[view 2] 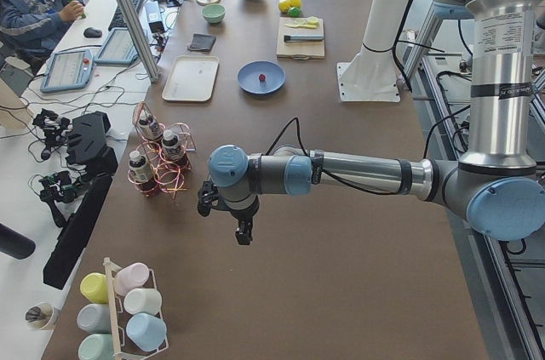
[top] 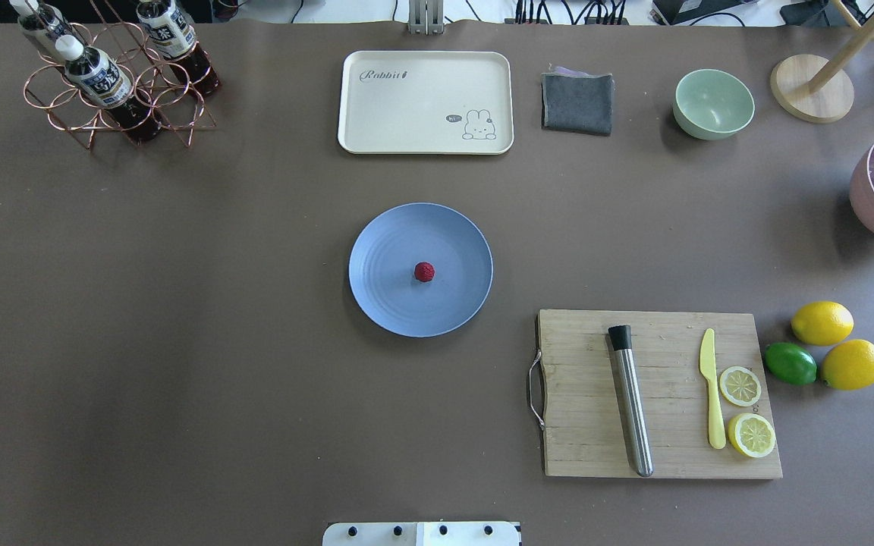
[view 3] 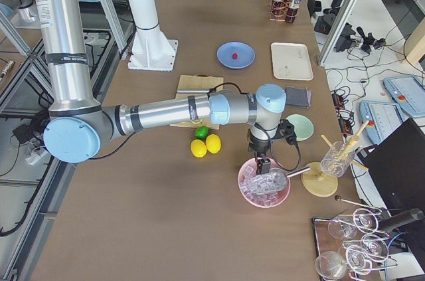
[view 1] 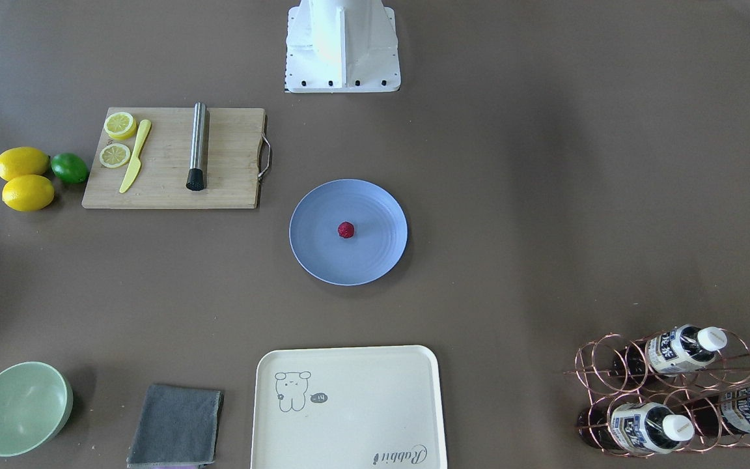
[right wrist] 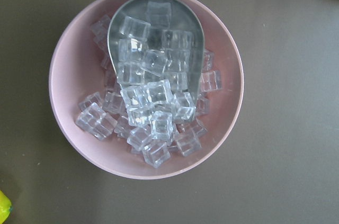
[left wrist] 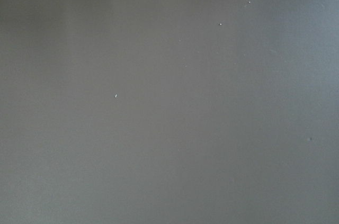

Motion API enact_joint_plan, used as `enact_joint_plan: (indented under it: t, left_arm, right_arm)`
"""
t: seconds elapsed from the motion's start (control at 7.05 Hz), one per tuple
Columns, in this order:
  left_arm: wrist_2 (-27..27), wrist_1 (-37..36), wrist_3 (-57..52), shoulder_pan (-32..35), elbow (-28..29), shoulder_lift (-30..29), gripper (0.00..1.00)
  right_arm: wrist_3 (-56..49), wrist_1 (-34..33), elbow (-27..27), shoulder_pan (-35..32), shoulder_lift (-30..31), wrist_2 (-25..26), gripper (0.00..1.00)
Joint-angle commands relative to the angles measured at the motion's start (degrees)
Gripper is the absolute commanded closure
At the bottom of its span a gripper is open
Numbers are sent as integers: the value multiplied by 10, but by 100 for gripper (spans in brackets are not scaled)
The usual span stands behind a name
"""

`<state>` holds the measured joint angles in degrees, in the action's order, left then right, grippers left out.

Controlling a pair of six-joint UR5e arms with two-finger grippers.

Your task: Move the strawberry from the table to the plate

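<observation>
The small dark red strawberry (view 1: pixel 346 229) (top: pixel 424 271) lies near the middle of the round blue plate (view 1: pixel 323 257) (top: pixel 388 296), which rests on the grey-brown table (view 1: pixel 512 195). Neither arm is near it. My left gripper (view 2: pixel 243 232) hangs over bare table far from the plate, near the bottle rack end, and shows only in the exterior left view; I cannot tell its state. My right gripper (view 3: pixel 259 161) hovers above a pink bowl of ice at the opposite end, and I cannot tell its state either. No fingers show in either wrist view.
A wooden cutting board (top: pixel 664 425) carries a steel muddler, a yellow knife and lemon slices, with lemons (top: pixel 822 322) and a lime beside it. A cream tray (top: pixel 425 102), grey cloth (top: pixel 577 102), green bowl (top: pixel 712 102), bottle rack (top: pixel 114 83) and pink ice bowl (right wrist: pixel 69 75) ring the table. A person (view 2: pixel 30 7) sits beyond.
</observation>
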<state>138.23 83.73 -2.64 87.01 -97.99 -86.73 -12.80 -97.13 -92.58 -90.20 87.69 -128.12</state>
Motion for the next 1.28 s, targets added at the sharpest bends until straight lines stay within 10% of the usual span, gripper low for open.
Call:
enact_joint_plan:
  t: [0.0, 1.14]
  left_arm:
    - [0, 0, 1, 0, 1, 0, 2]
    - [-7, 4, 5, 18, 9, 1, 2]
  right_arm:
    - [-3, 0, 11, -19, 31, -4, 0]
    - [1, 0, 19, -19, 27, -13, 0]
